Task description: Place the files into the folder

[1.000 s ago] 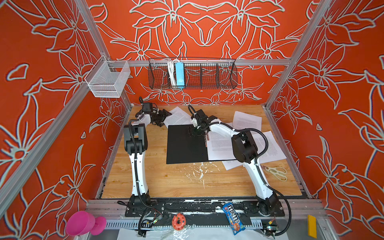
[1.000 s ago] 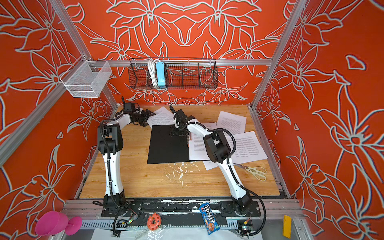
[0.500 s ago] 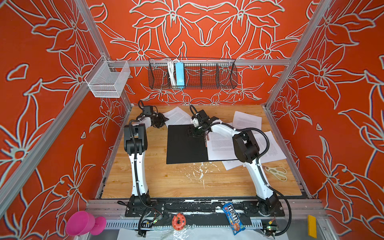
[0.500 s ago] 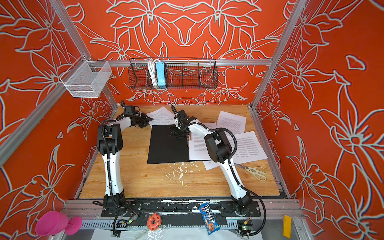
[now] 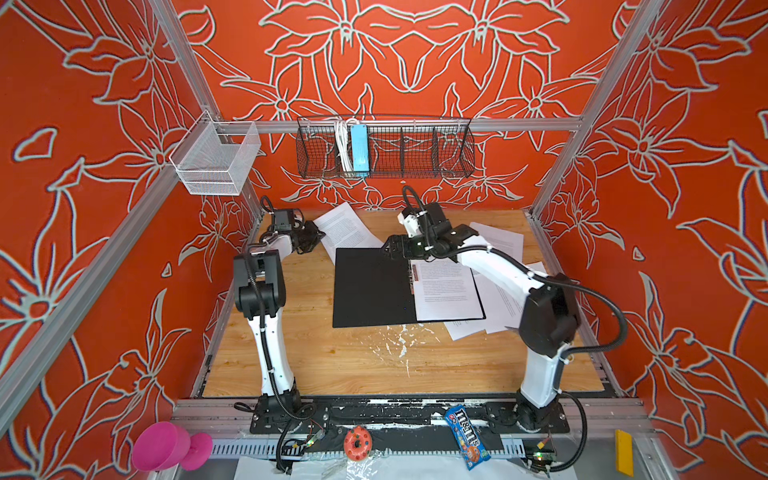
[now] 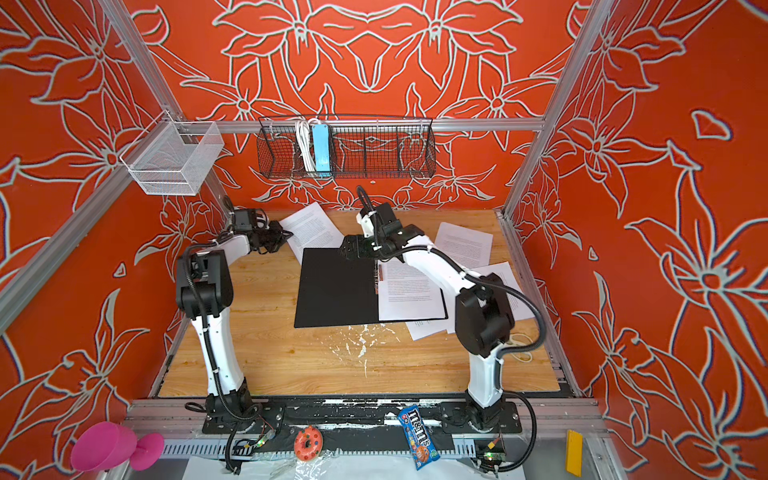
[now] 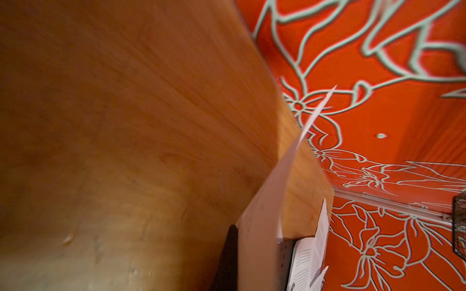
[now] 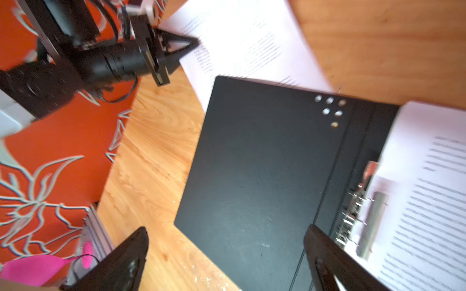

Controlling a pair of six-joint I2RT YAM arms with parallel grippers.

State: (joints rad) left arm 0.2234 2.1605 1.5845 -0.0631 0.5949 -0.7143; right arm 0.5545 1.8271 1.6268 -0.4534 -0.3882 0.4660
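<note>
Bright even top views, both wrist views motion-blurred, dimmer

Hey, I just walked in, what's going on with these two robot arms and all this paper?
The arms are filing printed pages into a folder that lies open, black inside up, on the wooden table. A filed sheet already lies on its right half, beside the ring clip. The left hand is shut on the edge of the far sheet behind the folder. The right hand hangs open above the folder's far edge, holding nothing. More loose sheets lie to the right.
</note>
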